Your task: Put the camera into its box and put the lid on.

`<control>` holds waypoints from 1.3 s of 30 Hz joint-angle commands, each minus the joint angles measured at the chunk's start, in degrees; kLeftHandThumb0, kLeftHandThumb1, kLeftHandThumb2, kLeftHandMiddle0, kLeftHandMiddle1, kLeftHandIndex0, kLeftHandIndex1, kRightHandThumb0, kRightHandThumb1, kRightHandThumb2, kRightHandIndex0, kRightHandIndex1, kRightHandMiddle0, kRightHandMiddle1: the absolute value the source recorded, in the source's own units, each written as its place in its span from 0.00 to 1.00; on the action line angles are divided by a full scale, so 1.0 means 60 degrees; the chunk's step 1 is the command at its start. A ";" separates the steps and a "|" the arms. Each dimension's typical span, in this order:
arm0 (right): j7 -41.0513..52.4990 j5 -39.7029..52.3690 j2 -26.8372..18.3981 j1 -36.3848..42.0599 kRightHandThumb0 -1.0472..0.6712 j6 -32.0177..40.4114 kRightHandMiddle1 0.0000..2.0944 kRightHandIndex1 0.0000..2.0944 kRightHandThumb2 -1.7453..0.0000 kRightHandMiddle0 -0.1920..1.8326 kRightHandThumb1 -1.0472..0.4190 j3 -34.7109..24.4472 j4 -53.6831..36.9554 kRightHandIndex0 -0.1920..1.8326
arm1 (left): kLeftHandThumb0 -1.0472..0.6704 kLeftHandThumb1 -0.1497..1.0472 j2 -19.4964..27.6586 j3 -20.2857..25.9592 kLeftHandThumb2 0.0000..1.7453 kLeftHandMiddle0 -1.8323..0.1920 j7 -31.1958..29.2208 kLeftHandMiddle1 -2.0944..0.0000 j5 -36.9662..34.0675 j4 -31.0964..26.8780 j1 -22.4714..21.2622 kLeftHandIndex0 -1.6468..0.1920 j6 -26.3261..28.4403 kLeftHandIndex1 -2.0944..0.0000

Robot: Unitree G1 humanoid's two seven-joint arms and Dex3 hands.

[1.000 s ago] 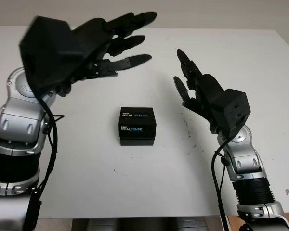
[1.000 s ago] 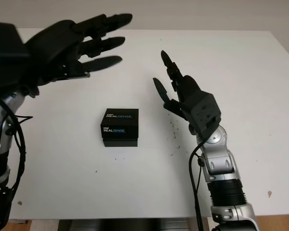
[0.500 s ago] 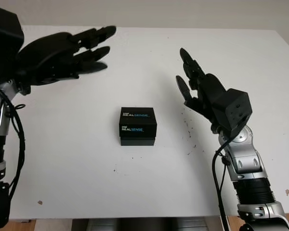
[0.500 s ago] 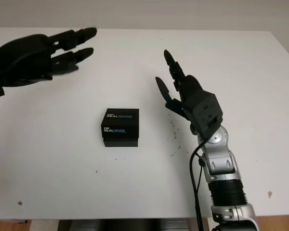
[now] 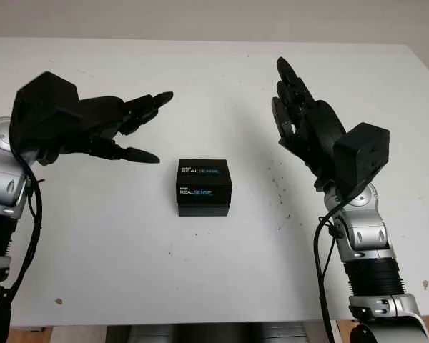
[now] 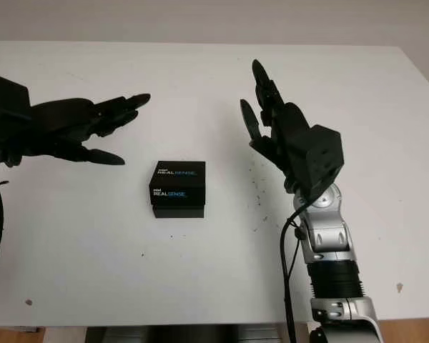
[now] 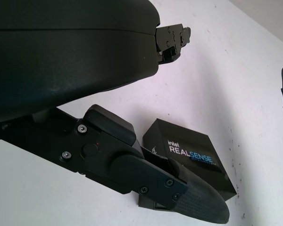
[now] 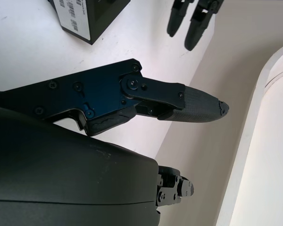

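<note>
Left hand [image 5: 93, 128] lowered beside box [image 5: 204, 187].

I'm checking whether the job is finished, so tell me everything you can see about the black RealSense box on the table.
The box is small, black, roughly cubic and looks like cardboard, with "intel REALSENSE" printed on its top and front face. Its lid is on, leaving a darker base band showing below. It sits upright near the middle of the white table. Nothing touches it: the left robot hand and the right robot hand are both open and raised on either side.
</note>
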 commanded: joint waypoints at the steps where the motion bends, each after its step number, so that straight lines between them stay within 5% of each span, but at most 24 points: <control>1: -0.0006 0.0047 0.0013 -0.0102 0.20 -0.0235 0.02 0.02 0.66 0.07 0.00 -0.0059 0.0047 0.06 | 0.00 0.90 -0.0098 -0.0073 0.03 1.00 0.0120 1.00 0.0040 -0.0287 0.0157 1.00 -0.0005 1.00; 18: 0.0032 0.0014 -0.0190 -0.0209 0.21 -0.0571 0.02 0.02 0.66 0.07 0.00 -0.0193 0.0154 0.06 | 0.03 0.85 -0.0973 0.0061 0.02 1.00 0.0501 1.00 -0.0644 -0.0340 0.0990 1.00 0.0557 1.00; 39: -0.0001 -0.0039 -0.0270 -0.0306 0.22 -0.0511 0.02 0.02 0.64 0.06 0.00 -0.0227 0.0125 0.05 | 0.06 0.84 -0.0732 -0.0020 0.03 1.00 0.0417 0.98 -0.0483 -0.0845 0.1598 1.00 0.0303 0.99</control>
